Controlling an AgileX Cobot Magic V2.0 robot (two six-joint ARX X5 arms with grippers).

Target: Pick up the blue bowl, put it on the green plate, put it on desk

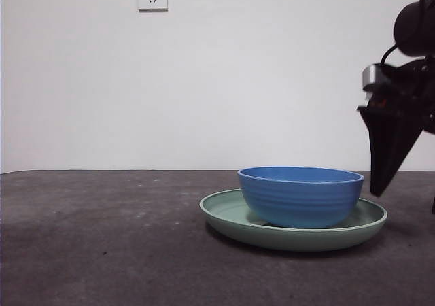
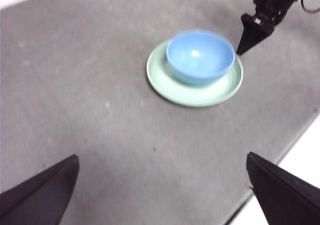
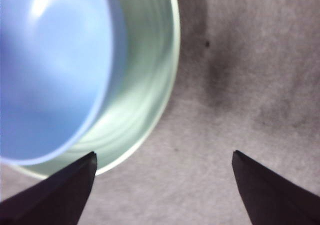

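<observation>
The blue bowl (image 1: 300,196) sits in the green plate (image 1: 224,214) on the tabletop (image 1: 102,238); the right tool (image 3: 162,185), jaws spread and empty, hovers just beside the plate; placing looks done.

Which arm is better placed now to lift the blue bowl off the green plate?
Right. The right gripper hangs open beside the blue bowl on the green plate; the left gripper is far back.
</observation>
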